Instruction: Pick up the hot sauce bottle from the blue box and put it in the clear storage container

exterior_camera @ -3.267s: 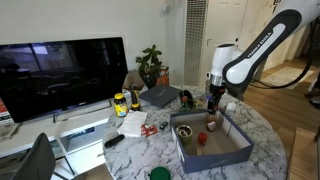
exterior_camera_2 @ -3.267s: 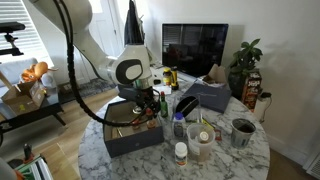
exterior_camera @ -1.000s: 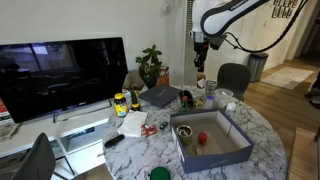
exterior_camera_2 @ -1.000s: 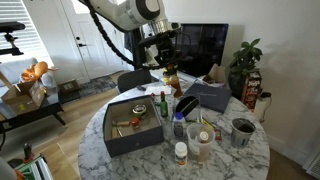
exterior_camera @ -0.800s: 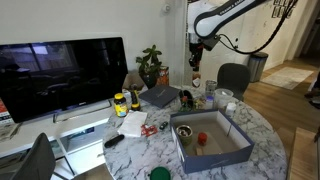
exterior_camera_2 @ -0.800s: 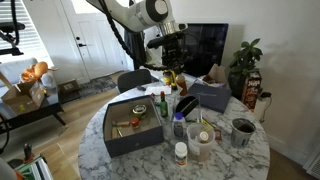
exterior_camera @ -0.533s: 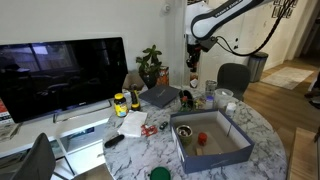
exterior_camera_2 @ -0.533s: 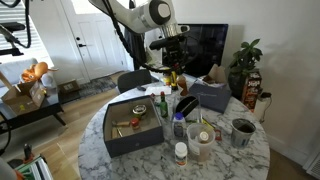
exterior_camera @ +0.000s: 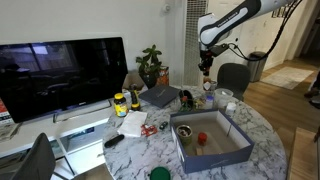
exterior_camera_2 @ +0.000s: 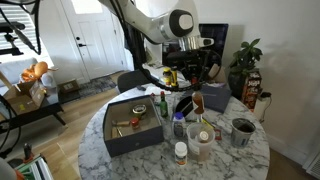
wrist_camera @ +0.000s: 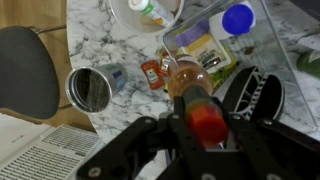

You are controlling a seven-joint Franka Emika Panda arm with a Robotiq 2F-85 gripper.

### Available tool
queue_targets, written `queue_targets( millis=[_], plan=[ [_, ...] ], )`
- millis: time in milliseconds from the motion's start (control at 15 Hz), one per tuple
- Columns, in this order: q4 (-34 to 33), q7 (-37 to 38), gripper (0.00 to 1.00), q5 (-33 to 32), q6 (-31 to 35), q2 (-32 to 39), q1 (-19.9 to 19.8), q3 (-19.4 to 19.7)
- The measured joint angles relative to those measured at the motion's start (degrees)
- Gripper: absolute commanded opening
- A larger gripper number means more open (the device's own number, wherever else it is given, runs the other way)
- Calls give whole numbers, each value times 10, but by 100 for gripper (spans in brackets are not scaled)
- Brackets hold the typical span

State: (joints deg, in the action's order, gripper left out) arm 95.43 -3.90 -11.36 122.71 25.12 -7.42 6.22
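- Now the gripper (wrist_camera: pixel 200 128) is clamped tight on the hot sauce bottle (wrist_camera: pixel 190 85). In the wrist view its two fingers press on the neck, just under the red cap.
- A few seconds ago the gripper was low down at the blue box (exterior_camera: pixel 215 158). That box is well apart from it now, and the bottle is out of it.
- One second ago the arm held the bottle high above the back of the table (wrist_camera: pixel 110 30). Since then it has slid sideways, as both exterior views show.
- So the bottle hangs in the air and touches nothing but the fingers.
- Under it, the wrist view shows the clear storage container (wrist_camera: pixel 172 42). The bottle seems to hang over the container's edge, not yet over the middle.
- The container already has things in it, like a bottle with a blue cap (wrist_camera: pixel 237 18). A metal cup (wrist_camera: pixel 88 88) stands near it on the table.
- That means the picking-up part looks done, and the putting-in part is left.
- The arm likely needs to move a bit more over the open space, go down slowly, and only then let go.
- If it lets go too soon, the bottle could hit the edge or tip over.
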Motion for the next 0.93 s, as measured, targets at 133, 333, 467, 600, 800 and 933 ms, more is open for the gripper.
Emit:
queue_targets(
  millis=[133, 333, 467, 600, 800, 933],
  plan=[
    [-11, 0, 8, 25, 0, 16, -18, 2],
    [-22, 1, 8, 36, 0, 18, -18, 0],
    [-22, 4, 8, 34, 1, 7, -6, -1],
    [-19, 12, 8, 23, 1, -8, 9, -1],
    [-12, 30, 8, 11, 13, -17, 23, -1],
    [-5, 37, 8, 14, 15, -12, 22, -1]
  ],
)
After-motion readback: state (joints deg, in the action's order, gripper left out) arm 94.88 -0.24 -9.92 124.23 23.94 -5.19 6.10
